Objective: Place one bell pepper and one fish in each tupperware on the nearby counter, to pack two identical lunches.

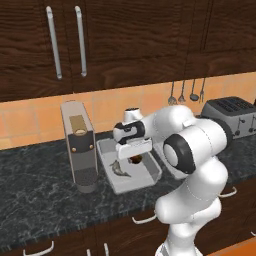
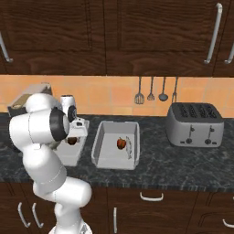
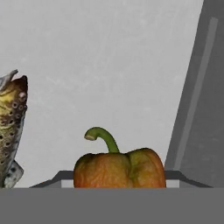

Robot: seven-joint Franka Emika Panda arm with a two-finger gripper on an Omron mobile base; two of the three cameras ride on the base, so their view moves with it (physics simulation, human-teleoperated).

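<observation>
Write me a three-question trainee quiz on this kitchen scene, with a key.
1. True or false: the tupperware nearer the toaster holds one bell pepper and one fish.
2. Which appliance stands on the counter just left of the other tupperware, the one under the claw? A) coffee machine B) kettle C) blender
3. Fill in: ___ utensils hang on the tiled wall.

Key: 1 true. 2 A, the coffee machine. 3 four.
</observation>
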